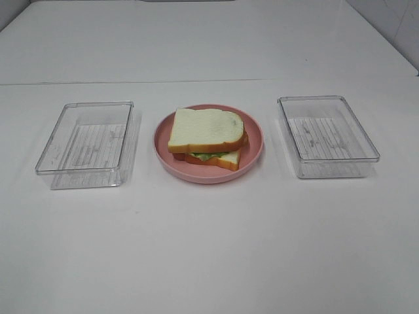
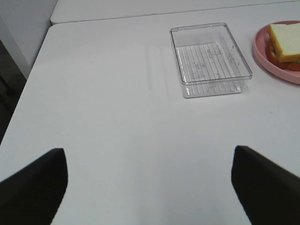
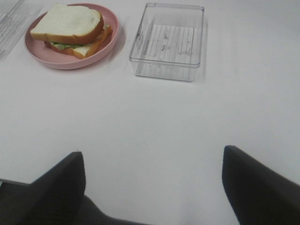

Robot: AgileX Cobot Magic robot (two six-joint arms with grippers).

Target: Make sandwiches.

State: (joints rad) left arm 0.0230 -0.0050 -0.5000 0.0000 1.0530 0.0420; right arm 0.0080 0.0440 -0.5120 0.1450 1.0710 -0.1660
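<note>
One sandwich [image 1: 208, 139] lies on a pink round plate [image 1: 254, 154] at the table's middle: two white bread slices with orange-brown crust and green lettuce between them. It also shows in the right wrist view [image 3: 71, 29] and partly in the left wrist view [image 2: 284, 42]. No gripper appears in the exterior high view. My left gripper [image 2: 149, 183] is open and empty, well back from the left box. My right gripper [image 3: 153, 187] is open and empty, well back from the plate and right box.
A clear plastic box [image 1: 86, 144] stands left of the plate, also in the left wrist view [image 2: 209, 58]. A second clear box [image 1: 326, 135] stands to the right, also in the right wrist view [image 3: 168, 40]. The table's left edge [image 2: 28, 79] shows.
</note>
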